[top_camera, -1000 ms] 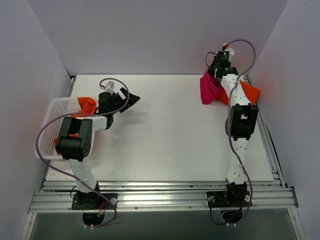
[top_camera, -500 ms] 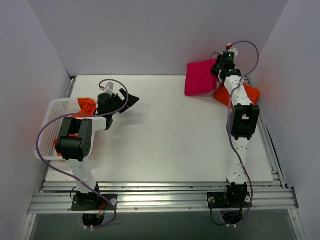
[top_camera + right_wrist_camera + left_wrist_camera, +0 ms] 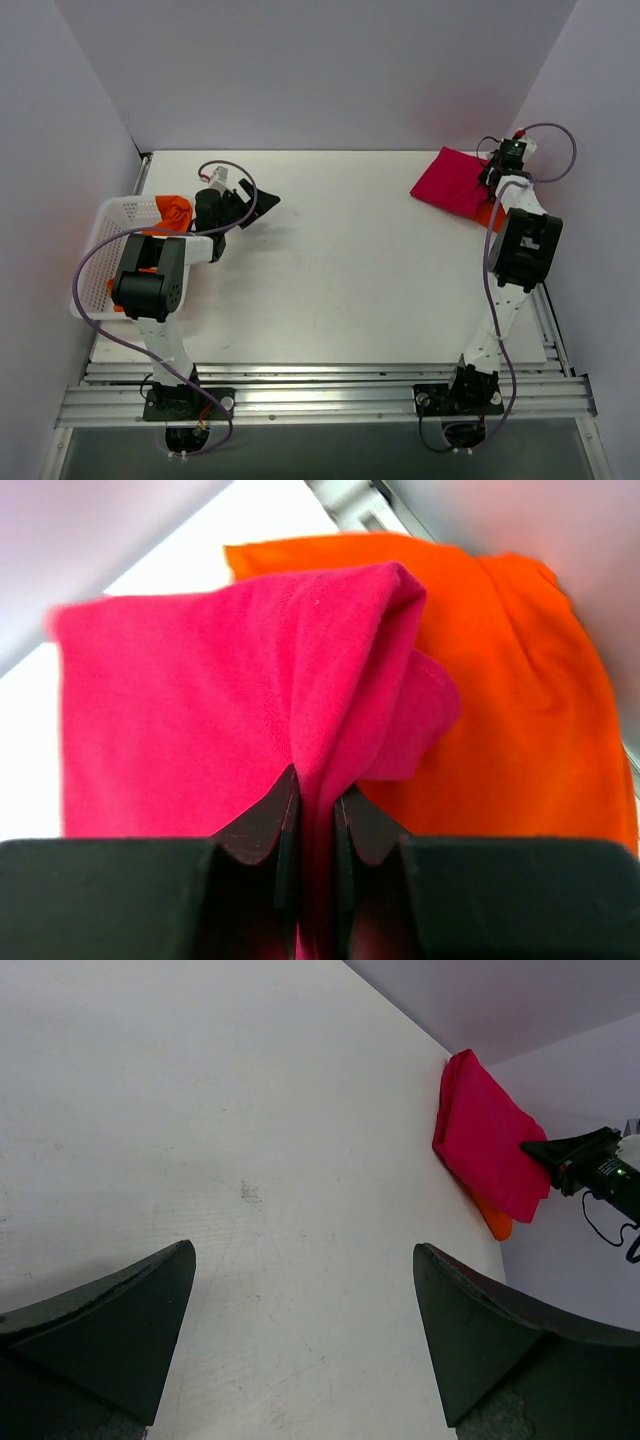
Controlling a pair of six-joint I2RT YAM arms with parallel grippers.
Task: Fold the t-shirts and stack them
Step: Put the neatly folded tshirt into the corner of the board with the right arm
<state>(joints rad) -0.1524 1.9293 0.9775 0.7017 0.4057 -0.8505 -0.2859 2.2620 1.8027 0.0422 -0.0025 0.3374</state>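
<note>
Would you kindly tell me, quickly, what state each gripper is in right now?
Left gripper: open, holding nothing.
Right gripper: closed on a fold of the crimson t-shirt.

No readable text

No writing, label, brand, number or sign can be read in any of the three views
</note>
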